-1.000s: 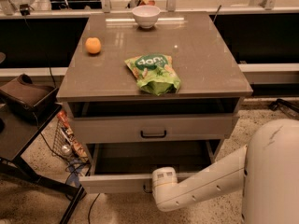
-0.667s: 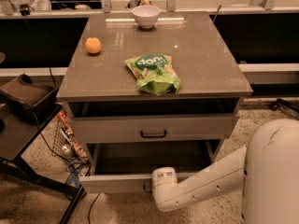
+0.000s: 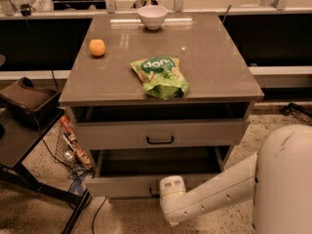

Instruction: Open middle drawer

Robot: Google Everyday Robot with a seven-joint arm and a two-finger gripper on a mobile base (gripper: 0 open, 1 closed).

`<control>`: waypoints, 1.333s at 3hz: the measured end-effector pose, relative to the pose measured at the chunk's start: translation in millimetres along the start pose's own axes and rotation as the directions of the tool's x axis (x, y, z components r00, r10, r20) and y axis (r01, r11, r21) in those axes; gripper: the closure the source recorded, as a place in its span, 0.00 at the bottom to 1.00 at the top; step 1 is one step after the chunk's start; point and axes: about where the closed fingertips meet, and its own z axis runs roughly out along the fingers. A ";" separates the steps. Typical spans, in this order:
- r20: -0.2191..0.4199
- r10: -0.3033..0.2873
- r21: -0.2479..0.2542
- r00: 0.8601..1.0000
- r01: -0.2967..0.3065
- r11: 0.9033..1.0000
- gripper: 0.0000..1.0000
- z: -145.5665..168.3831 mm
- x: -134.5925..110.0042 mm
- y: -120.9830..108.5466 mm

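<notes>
The top drawer (image 3: 195,133) is the pale grey-beige front of medium height with a small black bar handle (image 3: 160,140), just below a dark opening under the tabletop. Below it, the middle drawer (image 3: 122,185) stands pulled out, and its dark inside shows. My gripper (image 3: 165,191) is at the end of the white arm (image 3: 219,191), low against the centre of that lower drawer's front, right by the middle drawer's handle. The white wrist block hides its tips.
On the cabinet top (image 3: 219,67) lie a green snack bag (image 3: 161,76), an orange (image 3: 97,47) and a white bowl (image 3: 152,16). A low black stand (image 3: 29,130) with a dark bag is at the left. A wire basket of clutter (image 3: 70,147) sits on the floor beside the cabinet.
</notes>
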 end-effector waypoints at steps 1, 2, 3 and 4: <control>-0.001 0.001 0.002 1.000 -0.001 1.000 0.13 0.9 0.0 0.6; -0.001 0.001 0.002 1.000 -0.001 1.000 0.36 0.9 0.0 0.6; -0.049 -0.012 0.012 0.999 0.013 1.000 0.60 -28.0 1.6 -3.3; -0.049 -0.012 0.012 0.999 0.013 1.000 0.83 -28.0 1.6 -3.3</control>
